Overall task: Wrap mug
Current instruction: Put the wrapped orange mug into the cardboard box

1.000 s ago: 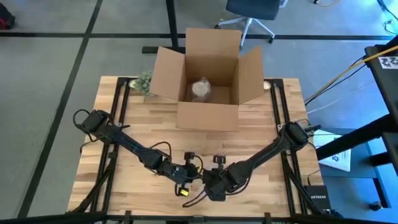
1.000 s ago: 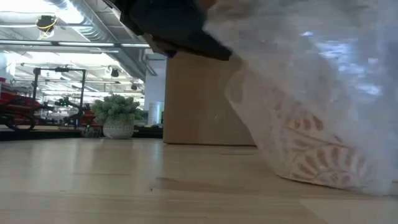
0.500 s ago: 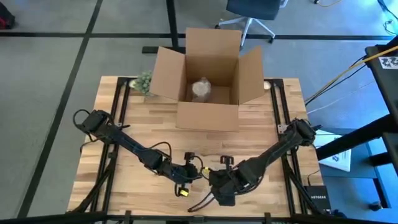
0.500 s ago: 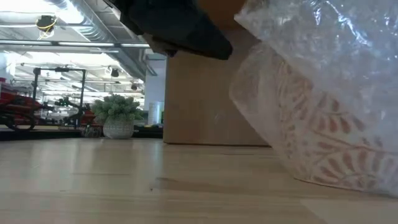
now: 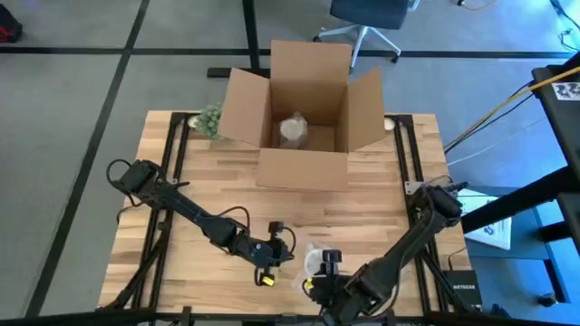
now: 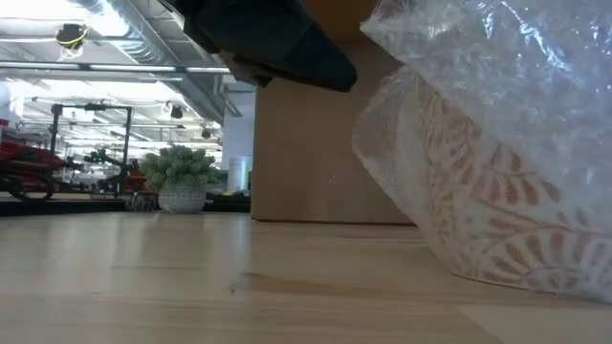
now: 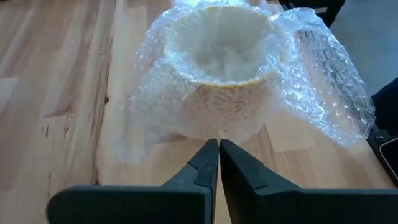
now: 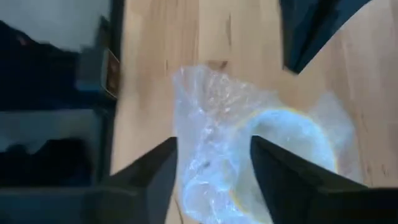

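Once the right gripper [image 5: 328,288] had been drawn back from the mug [image 5: 314,261], open and empty, the bubble wrap [image 7: 317,74] was left loose just ahead of the left gripper [image 7: 219,149], closed on nothing, so wrapping was judged unfinished.

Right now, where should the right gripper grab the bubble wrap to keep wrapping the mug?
Probably the loose flap of bubble wrap flaring out beside the mug, approached from above. The mug stands upright, mouth open, with wrap hugging its wall, so only that free flap offers a pinchable edge. The right gripper is open over it; the left gripper is shut.
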Available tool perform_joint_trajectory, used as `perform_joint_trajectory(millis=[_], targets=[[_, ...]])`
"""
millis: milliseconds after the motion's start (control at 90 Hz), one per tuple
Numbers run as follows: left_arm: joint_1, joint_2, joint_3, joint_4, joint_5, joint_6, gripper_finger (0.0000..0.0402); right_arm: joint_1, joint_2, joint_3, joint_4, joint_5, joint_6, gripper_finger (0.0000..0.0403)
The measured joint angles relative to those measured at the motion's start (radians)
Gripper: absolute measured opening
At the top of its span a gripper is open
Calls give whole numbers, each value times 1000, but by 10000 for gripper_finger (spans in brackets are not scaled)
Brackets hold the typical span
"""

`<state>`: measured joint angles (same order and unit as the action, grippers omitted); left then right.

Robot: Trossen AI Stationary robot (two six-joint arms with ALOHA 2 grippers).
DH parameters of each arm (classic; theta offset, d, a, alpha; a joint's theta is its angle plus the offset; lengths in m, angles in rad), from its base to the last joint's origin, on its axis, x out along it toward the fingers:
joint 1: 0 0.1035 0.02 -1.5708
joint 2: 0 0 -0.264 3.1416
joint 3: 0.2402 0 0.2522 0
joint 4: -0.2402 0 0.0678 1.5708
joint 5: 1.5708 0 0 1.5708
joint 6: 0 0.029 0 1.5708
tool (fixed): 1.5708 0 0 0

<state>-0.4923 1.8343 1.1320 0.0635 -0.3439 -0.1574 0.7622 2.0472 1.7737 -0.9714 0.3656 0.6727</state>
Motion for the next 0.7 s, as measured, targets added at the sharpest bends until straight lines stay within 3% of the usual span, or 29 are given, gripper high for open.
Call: perform_joint_trajectory(millis=[78,189,411,533,644,700], targets=[[0,0,0,0,0,-2,0,-22,27,0,-10,-61,-13,236],[0,0,0,0,0,-3,0,-51,72,1,-42,-60,-16,245],[0,0,0,-2,9,-10,0,-113,161,3,-52,-182,-49,211],[-13,0,0,-8,4,-6,0,-116,176,5,-57,-205,-77,150],[-38,-18,0,-47,0,-16,0,-114,163,2,-80,-217,-75,41],[-54,-43,0,-78,-3,-16,0,-107,151,-2,-93,-222,-71,24]])
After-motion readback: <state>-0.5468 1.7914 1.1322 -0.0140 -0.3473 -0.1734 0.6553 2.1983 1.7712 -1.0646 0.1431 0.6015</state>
